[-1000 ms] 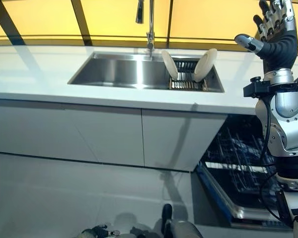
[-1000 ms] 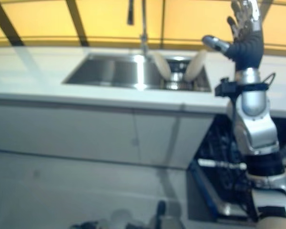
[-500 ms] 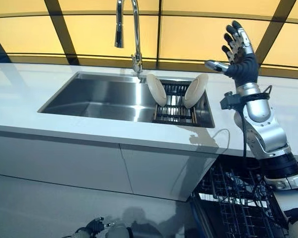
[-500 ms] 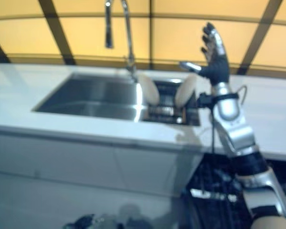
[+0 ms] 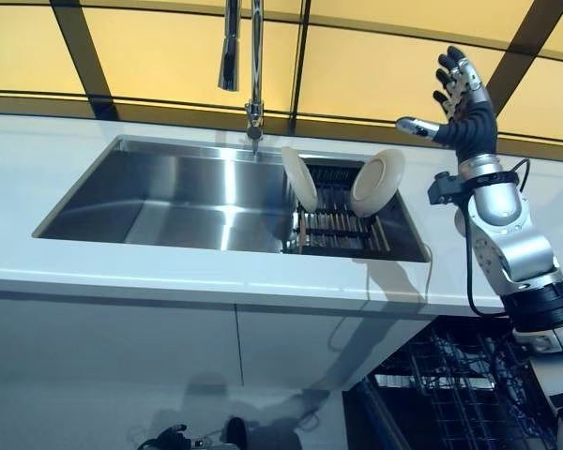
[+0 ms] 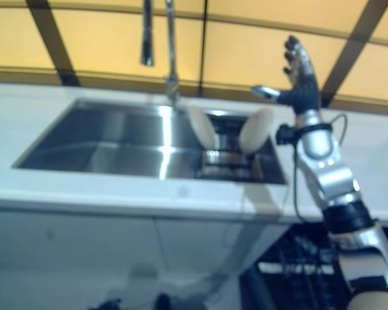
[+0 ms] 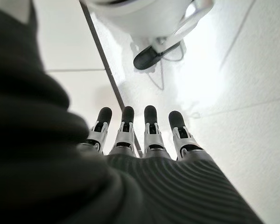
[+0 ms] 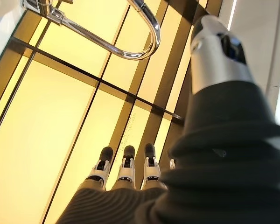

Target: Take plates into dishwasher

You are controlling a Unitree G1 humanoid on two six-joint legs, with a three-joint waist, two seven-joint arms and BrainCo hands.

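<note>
Two white plates stand on edge in a dark rack (image 5: 336, 230) at the right end of the steel sink (image 5: 169, 197): one plate (image 5: 299, 178) on the rack's left, the other plate (image 5: 376, 183) on its right. My right hand (image 5: 458, 103) is raised above the counter, to the right of the right plate, fingers straight and spread, holding nothing. It also shows in the right wrist view (image 8: 126, 175). My left hand (image 7: 140, 135) hangs low over the floor, fingers straight, empty. The open dishwasher's wire rack (image 5: 469, 384) shows at the lower right, below the counter.
A tall tap (image 5: 249, 66) rises behind the sink. The white counter (image 5: 122, 281) runs across the front, with white cabinet doors (image 5: 113, 347) below. Yellow panels with dark bars (image 5: 150, 56) form the back wall.
The camera has moved closer and tilted, so the sink now fills more of the view. My right hand stays raised and open, still beside the right plate.
</note>
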